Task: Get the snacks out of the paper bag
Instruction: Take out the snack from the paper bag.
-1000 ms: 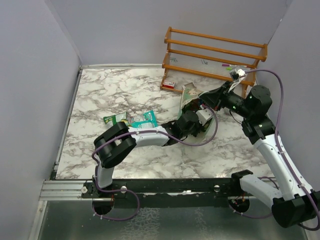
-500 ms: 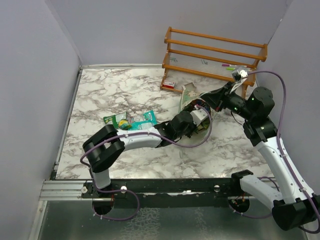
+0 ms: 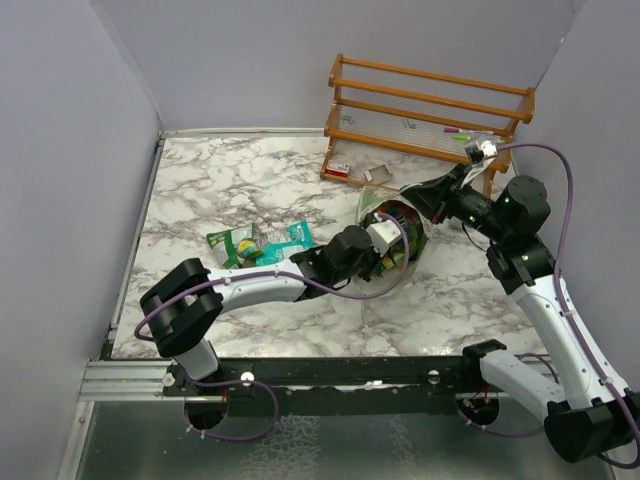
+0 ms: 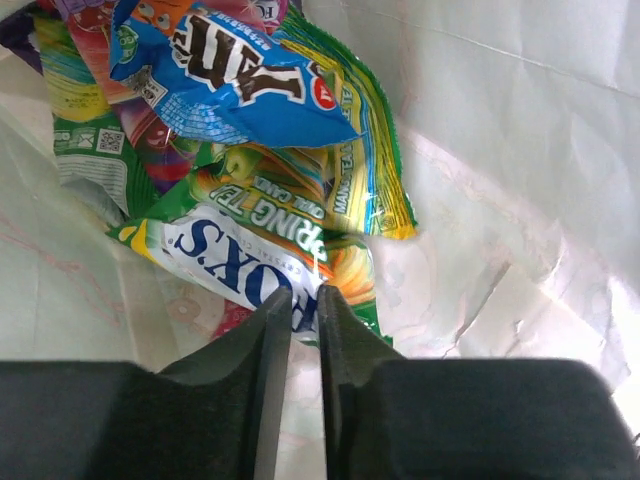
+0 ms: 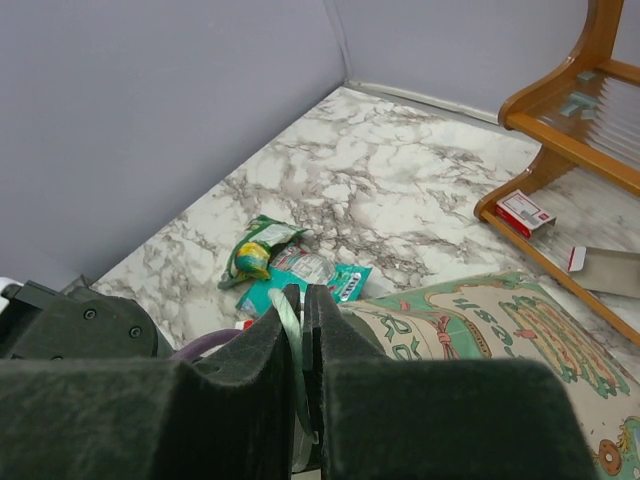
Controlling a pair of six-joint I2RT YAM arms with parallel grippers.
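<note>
The pale green paper bag lies on its side right of centre, mouth toward the left arm. My left gripper is inside the mouth. In the left wrist view its jaws are slightly open at the lower edge of a yellow-green and white packet, with a blue packet and red-purple packets behind it on the cream wall. My right gripper is shut on the bag's pale handle beside the printed side, holding the mouth up. A teal packet and a green-yellow packet lie on the table.
A wooden rack stands at the back right with a small red-white box at its foot; the box and a grey card show in the right wrist view. Grey walls close off the left and back. The left arm's purple cable loops by the bag.
The left arm has drawn back to the left, its elbow sliding toward the table's near left. The bag's mouth has opened wider and rounder. The right gripper has kept its grip and hardly moved.
</note>
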